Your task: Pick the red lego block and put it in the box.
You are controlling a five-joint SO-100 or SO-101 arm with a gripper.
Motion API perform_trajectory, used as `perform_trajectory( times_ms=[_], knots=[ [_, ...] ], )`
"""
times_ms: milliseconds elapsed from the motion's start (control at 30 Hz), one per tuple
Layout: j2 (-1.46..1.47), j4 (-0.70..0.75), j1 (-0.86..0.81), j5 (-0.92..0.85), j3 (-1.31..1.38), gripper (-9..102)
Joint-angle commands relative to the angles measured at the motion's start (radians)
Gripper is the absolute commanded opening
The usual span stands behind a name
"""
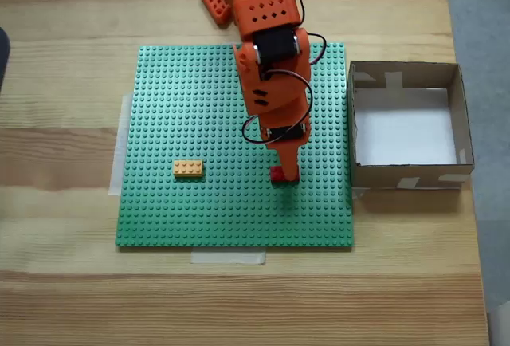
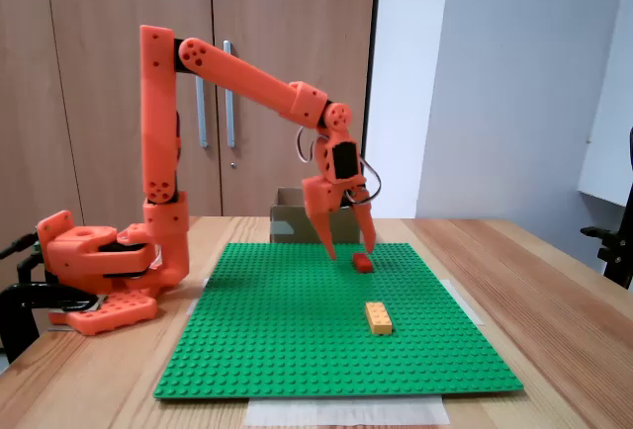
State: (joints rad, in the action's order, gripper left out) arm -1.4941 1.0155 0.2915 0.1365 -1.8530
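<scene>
The two tapered orange plastic fingers (image 2: pixel 326 234) stand spread apart, holding nothing, their tips hanging just above the studded green baseplate (image 1: pixel 183 218). The gripper (image 2: pixel 349 249) points almost straight down, and the red lego block (image 2: pixel 363 263), a small glossy rectangular brick, lies on the plate right at the fingertips; in a fixed view from above it shows at the tip of the finger (image 1: pixel 284 174), partly hidden beneath it. Whether a finger touches the brick cannot be told.

Further out across the plate, well apart from the fingers, lies a yellow-orange brick (image 1: pixel 188 169) of the same shape, flat on the studs with bare green all round it. On the other side of the gripper, beyond the plate's edge, stands the box (image 1: pixel 458 115), square, open-topped, of brown cardboard with pale tape patches and a white floor; its near wall lies just beside the plate. The plate rests on a pale wooden table (image 1: pixel 72 83) with visible grain, taped down at its edges.

Above the fingers the wrist hangs vertical with black cables looping round it. The forearm slopes up to an upright post, rising from an orange base (image 2: pixel 99 271) at the table's edge.
</scene>
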Motion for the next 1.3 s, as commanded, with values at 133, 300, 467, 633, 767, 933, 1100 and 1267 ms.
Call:
perform_trajectory(
  times_ms=[133, 300, 467, 633, 767, 933, 1100, 1267],
  knots=[
    [0.0, -0.014, -0.002, 0.02, 0.028, 26],
    [0.005, -0.037, -0.005, 0.031, 0.009, 25],
    [0.025, -0.043, -0.006, 0.041, 0.015, 25],
    [0.049, -0.049, -0.011, 0.048, 0.018, 25],
    [0.083, -0.06, -0.011, 0.046, 0.031, 25],
    [0.107, -0.061, -0.012, 0.038, 0.041, 25],
    [0.121, -0.055, -0.012, 0.051, 0.052, 25],
    [0.121, -0.044, -0.014, 0.081, 0.054, 25]
  ],
)
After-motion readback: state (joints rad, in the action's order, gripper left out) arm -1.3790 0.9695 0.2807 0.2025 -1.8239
